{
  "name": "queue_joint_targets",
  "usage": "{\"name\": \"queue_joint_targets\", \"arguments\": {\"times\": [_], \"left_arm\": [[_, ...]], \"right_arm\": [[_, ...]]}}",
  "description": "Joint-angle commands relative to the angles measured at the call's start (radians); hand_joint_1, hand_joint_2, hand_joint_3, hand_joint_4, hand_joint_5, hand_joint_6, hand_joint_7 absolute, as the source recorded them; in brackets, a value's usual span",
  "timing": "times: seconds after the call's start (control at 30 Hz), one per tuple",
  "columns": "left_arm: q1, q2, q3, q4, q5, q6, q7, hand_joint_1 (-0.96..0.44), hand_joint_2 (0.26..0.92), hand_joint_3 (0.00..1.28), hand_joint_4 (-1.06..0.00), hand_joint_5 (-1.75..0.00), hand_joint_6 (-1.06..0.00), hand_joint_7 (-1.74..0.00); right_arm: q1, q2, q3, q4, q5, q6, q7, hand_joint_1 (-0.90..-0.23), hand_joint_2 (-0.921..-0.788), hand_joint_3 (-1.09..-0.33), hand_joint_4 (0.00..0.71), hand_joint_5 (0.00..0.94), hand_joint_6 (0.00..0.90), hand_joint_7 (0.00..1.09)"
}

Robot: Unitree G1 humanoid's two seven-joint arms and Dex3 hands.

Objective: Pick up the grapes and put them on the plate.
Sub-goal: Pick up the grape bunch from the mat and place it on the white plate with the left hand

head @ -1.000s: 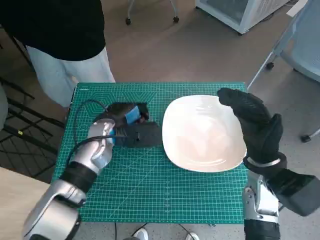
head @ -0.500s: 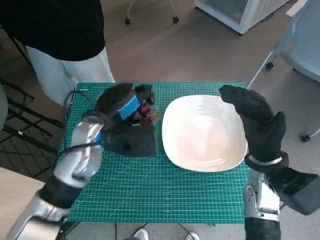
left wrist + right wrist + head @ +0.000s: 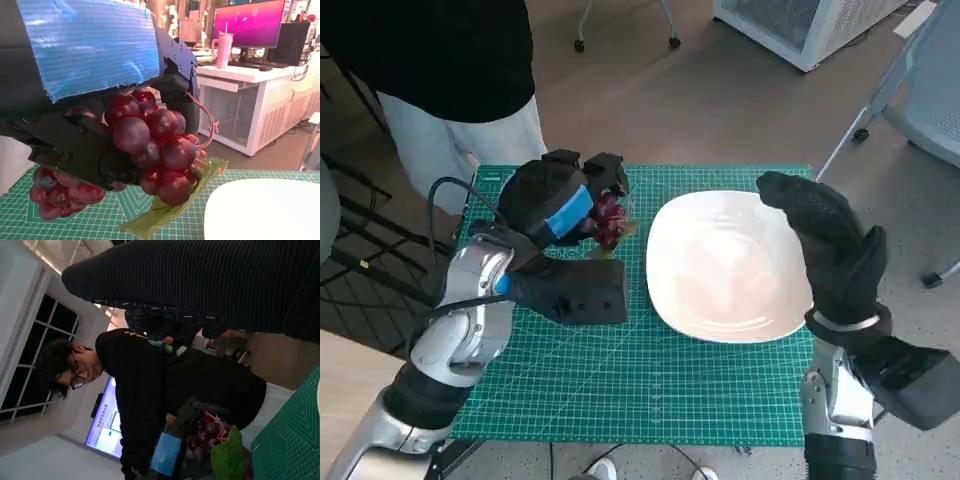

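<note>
We see the left hand [image 3: 552,205], black with blue tape over its back, lifted above the green cutting mat [image 3: 620,380] with its fingers closed around a bunch of dark red grapes [image 3: 608,220]. In the left wrist view the grapes [image 3: 150,145] hang under the taped back of the hand [image 3: 85,75], pressed between the black fingers [image 3: 75,150], and a green leaf [image 3: 170,205] sticks out below the bunch. The grapes are in the air, clear of the mat, just beside the near edge of the white rounded plate [image 3: 728,268], not over it yet.

The right hand [image 3: 825,245], in a black knitted glove, stands at the far side of the plate from the grapes with its fingers apart, and we see nothing in it. In the right wrist view the glove [image 3: 210,285] fills the upper part. Behind it a person in a black top [image 3: 165,385] is near the table.
</note>
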Motion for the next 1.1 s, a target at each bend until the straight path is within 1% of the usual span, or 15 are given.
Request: {"name": "queue_joint_targets", "arguments": {"times": [0.03,0.2,0.43,0.6,0.77,0.9,1.0,1.1], "left_arm": [[-0.034,-0.026,-0.011,0.008,-0.004,-0.01,-0.039,0.0,0.921,0.15,-0.64,-1.3,-0.52,-1.18],[-0.089,-0.071,-0.044,0.041,-0.008,-0.019,-0.091,0.0,0.921,0.15,-0.6,-1.41,-0.57,-1.07],[-0.195,-0.157,-0.112,0.143,0.017,-0.019,-0.133,0.0,0.921,0.18,-0.54,-1.48,-0.57,-1.05],[-0.282,-0.23,-0.155,0.279,0.011,-0.058,-0.12,0.01,0.921,0.19,-0.52,-1.51,-0.55,-1.07],[-0.354,-0.295,-0.18,0.399,0.001,-0.095,-0.11,0.01,0.921,0.19,-0.54,-1.48,-0.53,-1.1],[-0.398,-0.341,-0.194,0.479,-0.006,-0.12,-0.104,0.0,0.921,0.19,-0.55,-1.45,-0.52,-1.12],[-0.426,-0.37,-0.204,0.531,-0.006,-0.137,-0.097,0.0,0.921,0.19,-0.56,-1.43,-0.52,-1.15],[-0.455,-0.399,-0.214,0.586,-0.004,-0.148,-0.093,0.0,0.921,0.19,-0.54,-1.44,-0.51,-1.17]], "right_arm": [[0.005,-0.003,-0.004,0.014,0.007,0.005,0.003,-0.493,-0.921,-0.603,0.301,0.008,-0.001,0.53],[0.005,-0.007,-0.009,0.009,0.011,0.005,0.003,-0.494,-0.921,-0.602,0.302,0.008,-0.001,0.53],[0.012,-0.009,-0.013,-0.009,0.012,0.003,-0.001,-0.494,-0.921,-0.598,0.304,0.008,0.001,0.53],[0.024,-0.013,-0.021,-0.028,0.022,0.003,0.002,-0.488,-0.921,-0.595,0.307,0.009,0.003,0.53],[0.043,-0.022,-0.033,-0.056,0.035,0.009,0.003,-0.49,-0.921,-0.588,0.311,0.01,0.009,0.53],[0.06,-0.028,-0.041,-0.078,0.043,0.014,-0.001,-0.498,-0.921,-0.578,0.315,0.008,0.031,0.5],[0.07,-0.031,-0.046,-0.088,0.044,0.013,-0.006,-0.505,-0.921,-0.571,0.318,0.007,0.049,0.48],[0.076,-0.033,-0.052,-0.092,0.042,0.008,-0.011,-0.508,-0.921,-0.566,0.321,0.006,0.067,0.45]]}}
